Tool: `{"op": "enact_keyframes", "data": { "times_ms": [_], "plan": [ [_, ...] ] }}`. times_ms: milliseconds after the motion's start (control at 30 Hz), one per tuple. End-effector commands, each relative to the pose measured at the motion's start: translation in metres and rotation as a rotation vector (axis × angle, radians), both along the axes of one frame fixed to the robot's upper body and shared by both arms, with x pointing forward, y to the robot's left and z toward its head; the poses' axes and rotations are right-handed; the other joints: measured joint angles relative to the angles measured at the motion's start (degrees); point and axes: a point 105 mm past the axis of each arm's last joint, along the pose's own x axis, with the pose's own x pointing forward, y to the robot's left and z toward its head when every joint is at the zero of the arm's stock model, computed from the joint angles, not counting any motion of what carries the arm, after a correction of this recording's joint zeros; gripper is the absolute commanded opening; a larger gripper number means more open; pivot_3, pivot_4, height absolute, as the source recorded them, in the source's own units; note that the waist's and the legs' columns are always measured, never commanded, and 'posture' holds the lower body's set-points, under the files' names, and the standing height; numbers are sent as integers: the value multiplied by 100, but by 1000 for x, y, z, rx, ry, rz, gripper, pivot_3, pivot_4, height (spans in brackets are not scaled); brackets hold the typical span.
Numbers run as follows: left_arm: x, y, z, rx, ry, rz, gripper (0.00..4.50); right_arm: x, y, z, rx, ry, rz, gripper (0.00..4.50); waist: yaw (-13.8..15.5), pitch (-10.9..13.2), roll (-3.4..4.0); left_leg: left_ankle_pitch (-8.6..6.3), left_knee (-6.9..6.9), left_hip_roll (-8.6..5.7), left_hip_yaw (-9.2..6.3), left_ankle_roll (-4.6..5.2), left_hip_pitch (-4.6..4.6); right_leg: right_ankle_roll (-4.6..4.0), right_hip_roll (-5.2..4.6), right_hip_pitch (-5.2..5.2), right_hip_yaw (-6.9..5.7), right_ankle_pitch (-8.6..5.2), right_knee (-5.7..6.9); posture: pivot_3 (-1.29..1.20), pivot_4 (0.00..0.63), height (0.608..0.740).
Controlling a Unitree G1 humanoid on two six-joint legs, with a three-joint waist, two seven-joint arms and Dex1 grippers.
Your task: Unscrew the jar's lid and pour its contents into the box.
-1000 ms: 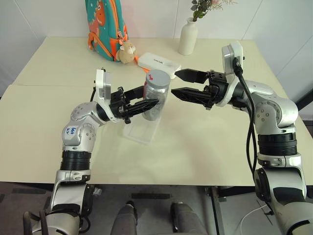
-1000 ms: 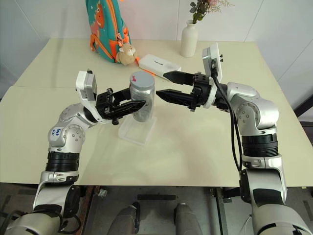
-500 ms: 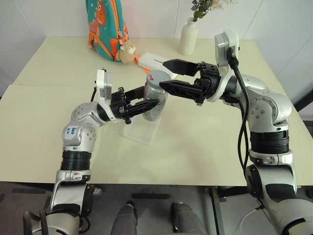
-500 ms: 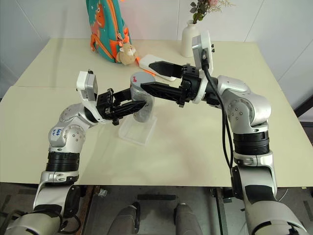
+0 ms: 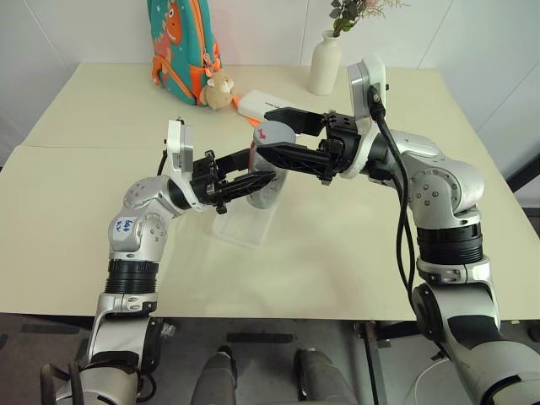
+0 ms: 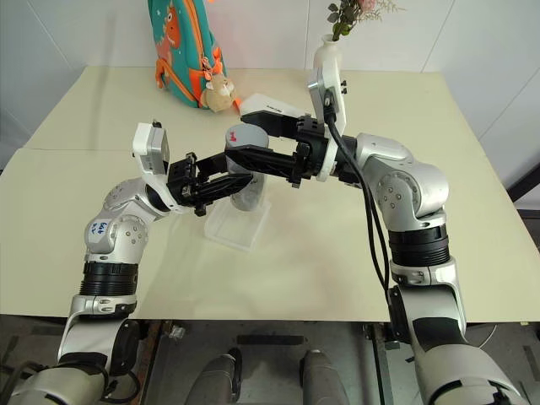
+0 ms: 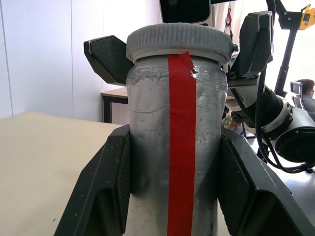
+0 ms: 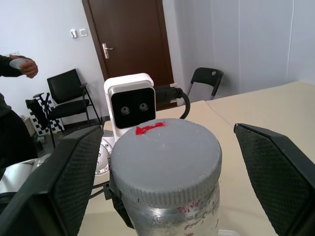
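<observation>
L tool (image 5: pixel 253 180) is clamped on the jar (image 7: pixel 174 147), one finger each side of the body, holding it upright over the box (image 5: pixel 245 226) that sits on the tabletop (image 5: pixel 337 253). Prob reason: a firm hold low on the body stops the jar spinning once the lid is turned, and leaves the lid fully exposed. Keeping it above the box means the pour should need only a tip afterwards.

R tool (image 8: pixel 162 162) comes in from the opposite side w/ fingers wide apart, one each side of the lid (image 8: pixel 165 147), not touching it. Looks lined up to close on the lid rim; judged step is abt to grip, unscrewing not yet begun.

Jar: see-through greyish cylinder, surface a bit scuffed, red strip running down the side facing the L wrist view. Lid: round grey cap w/ ribbed edge, as wide as the jar, small red mark on top, seated fully on. Contents can't be made out through the wall.

Box: shallow clear tray, rounded corners, directly below the jar; whether the jar base touches it can't tell.

Behind: white vase (image 5: pixel 324 63), white case (image 5: pixel 261 105), colourful backpack (image 5: pixel 179 42), all well apart from the work.
</observation>
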Motion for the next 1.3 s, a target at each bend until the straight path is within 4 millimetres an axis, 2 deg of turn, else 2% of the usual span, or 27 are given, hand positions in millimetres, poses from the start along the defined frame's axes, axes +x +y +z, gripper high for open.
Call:
{"op": "enact_keyframes", "data": {
  "times_ms": [33, 133, 267, 1067, 1133, 1200, 1300],
  "plan": [
    [-6, -2, 12, -16, -59, -15, 1959, -7, 2, 16, 21, -69, 11, 4475, -1, 0, 0, 0, 0, 0, 0, 0, 0, 0, 0, 0, 0, 0, 0, 0, 150, 740],
    [-6, -2, 12, -18, -58, -14, 1959, -7, 2, 17, 27, -70, 9, 3893, -1, 0, 0, 0, 0, 0, 0, 0, 0, 0, 0, 0, 0, 0, 0, 0, 150, 740],
    [-6, -2, 12, -18, -58, -14, 1959, -7, 3, 17, 29, -71, 12, 2602, -1, 0, 0, 0, 0, 0, 0, 0, 0, 0, 0, 0, 0, 0, 0, 0, 150, 740],
    [-6, 5, -4, -30, -34, 16, 1959, -22, -7, 32, 174, 7, 36, 2602, 0, 0, 0, 0, -1, 0, 0, 0, 0, 0, -1, 0, 0, 0, 0, 0, 150, 740],
    [-7, 5, -4, -32, -34, 20, 1959, -19, -16, 37, 214, 13, -8, 2602, 2, 0, 0, 0, -1, 0, 0, 0, 0, 0, 0, 0, 0, 0, 1, 0, 150, 740],
    [-8, 8, -4, -34, -36, 30, 1959, -14, -35, 41, 252, 11, -97, 2602, 11, 0, 0, 0, -1, 0, 0, 1, 0, 0, -1, 0, 0, 0, 0, 0, 150, 740],
    [-10, 11, -2, -37, -40, 40, 1959, -6, -59, 27, 206, 4, -251, 2602, 54, 0, 0, -1, -6, 0, 0, 2, -1, 0, -1, 1, 0, 0, -7, 0, 150, 740]
  ]
}}
